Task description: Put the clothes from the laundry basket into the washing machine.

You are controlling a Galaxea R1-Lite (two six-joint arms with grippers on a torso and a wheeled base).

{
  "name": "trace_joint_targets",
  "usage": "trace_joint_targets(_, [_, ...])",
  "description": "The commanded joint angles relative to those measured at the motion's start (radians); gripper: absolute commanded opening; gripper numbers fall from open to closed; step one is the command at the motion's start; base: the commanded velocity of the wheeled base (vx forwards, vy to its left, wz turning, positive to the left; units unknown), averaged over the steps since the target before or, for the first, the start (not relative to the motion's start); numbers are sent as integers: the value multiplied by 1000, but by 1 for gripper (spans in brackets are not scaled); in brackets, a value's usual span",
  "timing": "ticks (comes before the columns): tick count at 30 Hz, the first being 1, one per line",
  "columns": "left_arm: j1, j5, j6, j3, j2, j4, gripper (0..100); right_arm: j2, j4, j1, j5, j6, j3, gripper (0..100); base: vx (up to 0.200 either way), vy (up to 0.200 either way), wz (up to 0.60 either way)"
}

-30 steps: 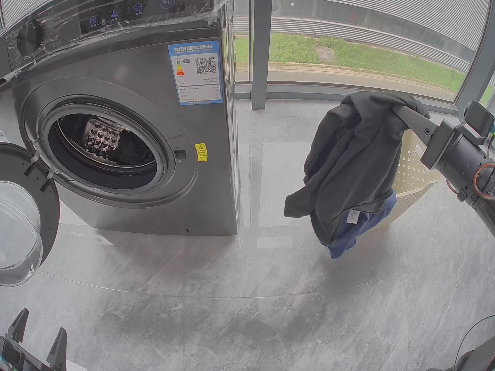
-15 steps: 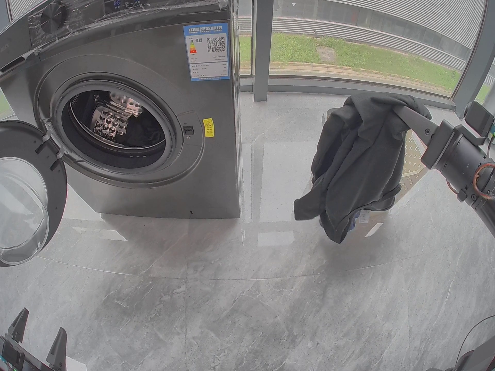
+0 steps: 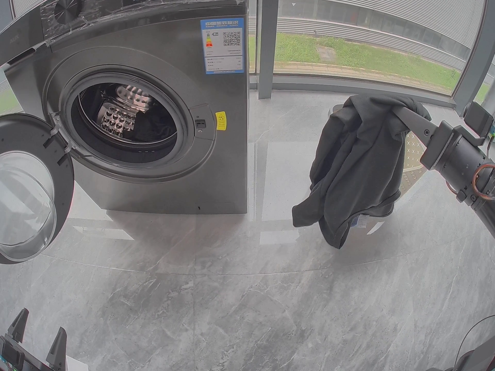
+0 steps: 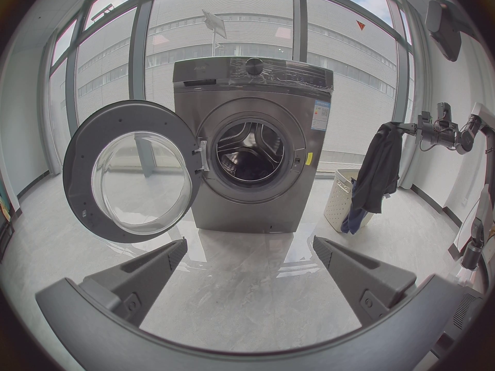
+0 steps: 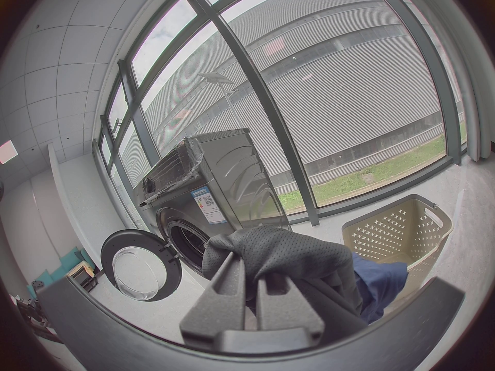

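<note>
I saw my left gripper (image 3: pixel 42 320) low at seven o'clock, jaws wide. At three o'clock my right gripper (image 5: pixel 255 269) pinched the dark garment (image 3: pixel 356 166), which hung beside the laundry basket (image 5: pixel 397 228). Farther, at eleven, the washing machine (image 3: pixel 154 42) stood with its door (image 3: pixel 26 191) open.

The clothes (image 3: pixel 356 166) hang below the right claw (image 3: pixel 399 113), off the floor (image 3: pixel 247 305). The laundry basket (image 5: pixel 397 228) stands on the floor behind them, under this claw and near the window (image 3: pixel 361 37). The washing machine (image 3: pixel 154 130) stands well to the left of this claw, with its door (image 3: pixel 28 191) swung out farther left. The left claw (image 4: pixel 248 242) is low, with the drum opening (image 4: pixel 250 153) ahead of it.
</note>
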Motion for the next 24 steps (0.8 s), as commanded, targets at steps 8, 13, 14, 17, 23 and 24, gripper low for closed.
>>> trace_joint_targets(8, [1, 0, -2, 16, -16, 0, 100, 3, 0, 0, 0, 0, -1, 0, 0, 200, 0])
trace_joint_targets(13, [1, 0, -3, 16, -16, 0, 100, 3, 0, -1, 0, 0, -2, 0, 0, 80, 0])
trace_joint_targets(14, [-1, 0, -3, 16, -16, 0, 100, 3, 0, -1, 0, 0, -2, 0, 0, 0, 0])
trace_joint_targets(17, [1, 0, -3, 16, -16, 0, 100, 8, 0, -1, 0, 0, -2, 0, 0, 0, 0])
trace_joint_targets(23, [1, 0, -3, 16, -16, 0, 100, 8, 0, -3, 0, 0, -2, 0, 0, 33, 0])
trace_joint_targets(24, [-1, 0, -2, 16, -16, 0, 100, 8, 0, -3, 0, 0, -2, 0, 0, 200, 0])
